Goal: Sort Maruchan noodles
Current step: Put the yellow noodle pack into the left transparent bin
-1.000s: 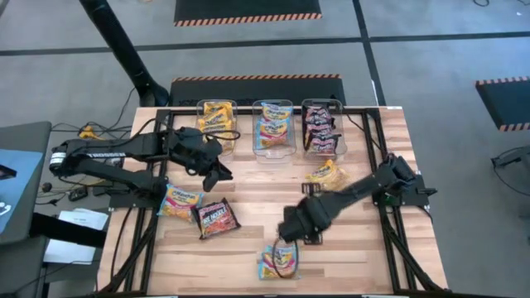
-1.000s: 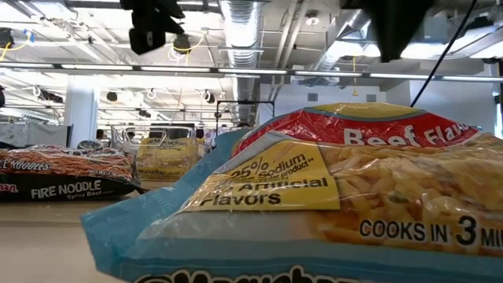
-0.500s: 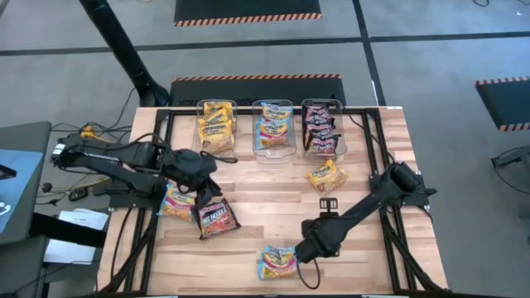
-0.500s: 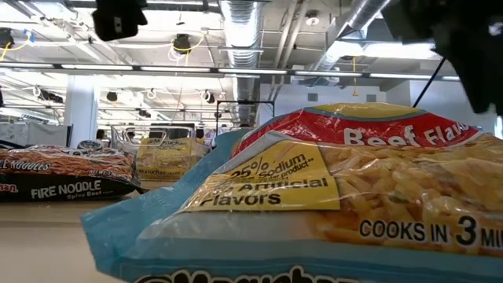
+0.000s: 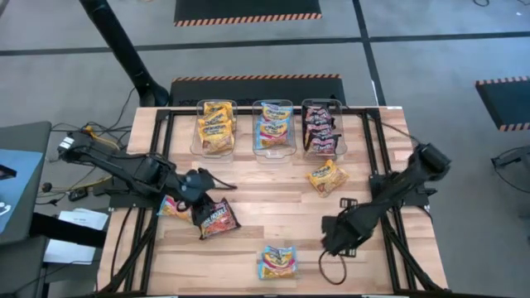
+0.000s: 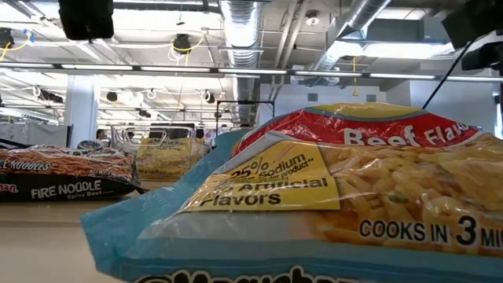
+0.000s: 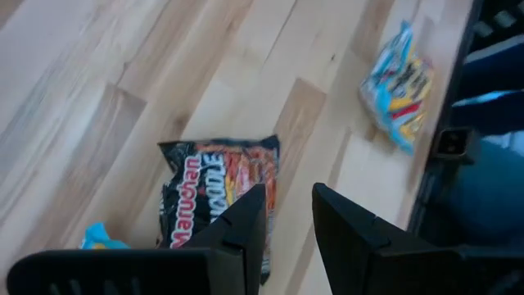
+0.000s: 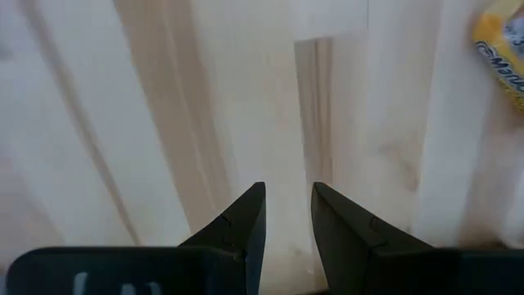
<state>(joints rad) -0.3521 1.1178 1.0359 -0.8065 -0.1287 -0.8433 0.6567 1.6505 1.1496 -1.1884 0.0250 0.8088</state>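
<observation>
Several Maruchan noodles packets lie flat on the wooden table. A black-red one and a light blue one are at the near left. Another light blue one is at the near middle, and a yellow-orange one is right of centre. My left gripper hovers part open well above the black-red packet, with nothing between its fingers. My right gripper points down over bare wood at the near right, part open and holding nothing.
Three clear bins stand in a row at the far edge, holding yellow-orange, light blue and black-red packets. Black frame rails run along the table's sides. Bare wood lies between the loose packets.
My left gripper has swung from beside the yellow-orange bin toward the near left and tipped down over the black-red packet. My right gripper has moved from the near-middle light blue packet toward the table's right edge and sunk lower. No packet has moved.
</observation>
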